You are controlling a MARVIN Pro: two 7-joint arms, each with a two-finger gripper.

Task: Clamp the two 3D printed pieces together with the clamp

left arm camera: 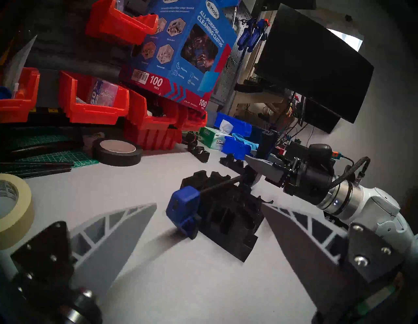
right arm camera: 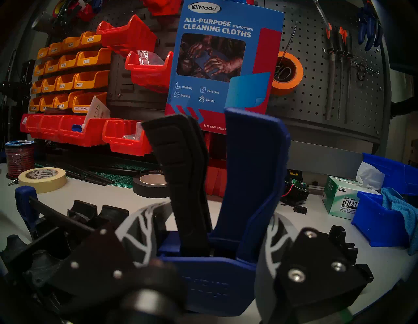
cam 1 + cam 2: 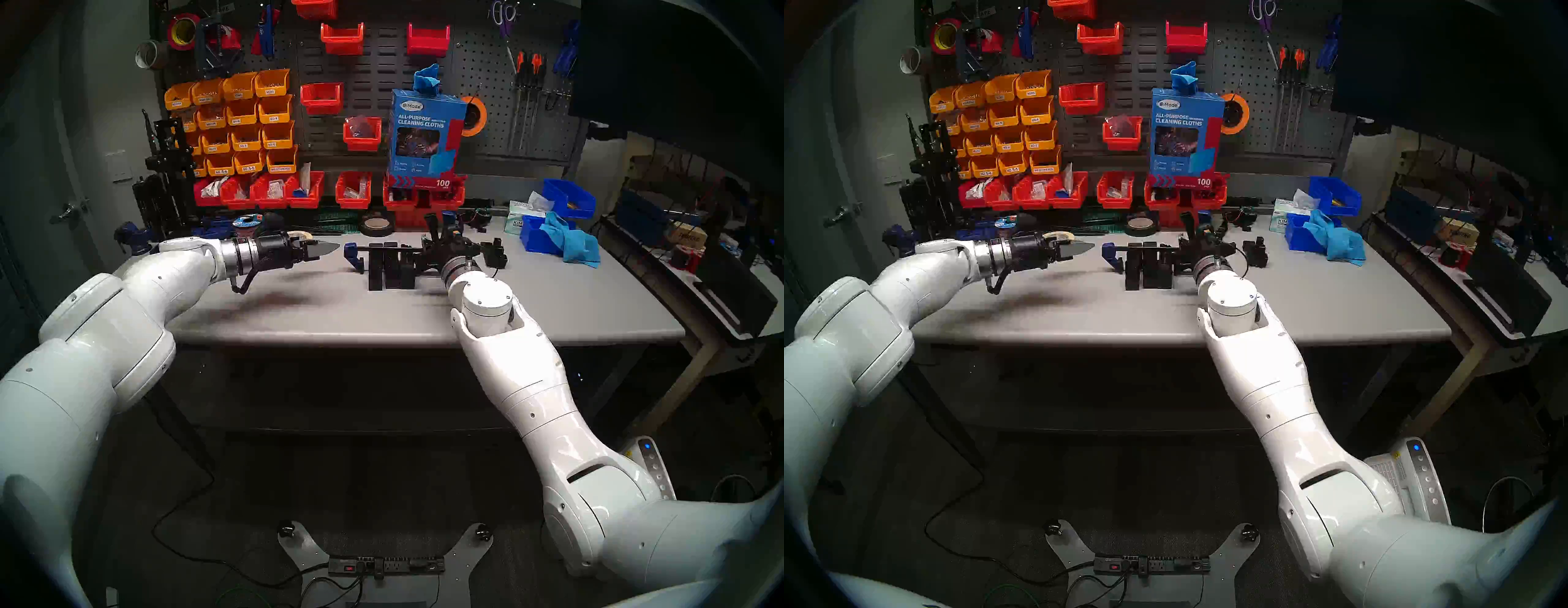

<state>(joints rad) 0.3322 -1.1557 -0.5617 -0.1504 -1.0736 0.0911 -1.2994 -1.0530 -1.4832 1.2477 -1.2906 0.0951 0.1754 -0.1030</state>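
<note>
Two black 3D printed pieces (image 3: 388,269) stand side by side mid-table, also in the left wrist view (image 1: 226,219). The clamp's thin black bar (image 3: 382,249) runs over their tops. Its blue end jaw (image 3: 353,254) hangs just to their left and looks a little apart from them. My right gripper (image 3: 432,251) is shut on the clamp's body, at the base of the blue-and-black trigger handle (image 2: 253,163), which points up. The second jaw is hidden behind the pieces and my hand. My left gripper (image 3: 329,248) is open and empty, hovering left of the end jaw (image 1: 183,208).
A black stepped part (image 3: 494,253) lies behind my right wrist. A black tape roll (image 3: 376,225), a masking tape roll (image 2: 43,179) and red bins (image 3: 305,191) line the back. Blue bins with a blue cloth (image 3: 577,246) sit at the right.
</note>
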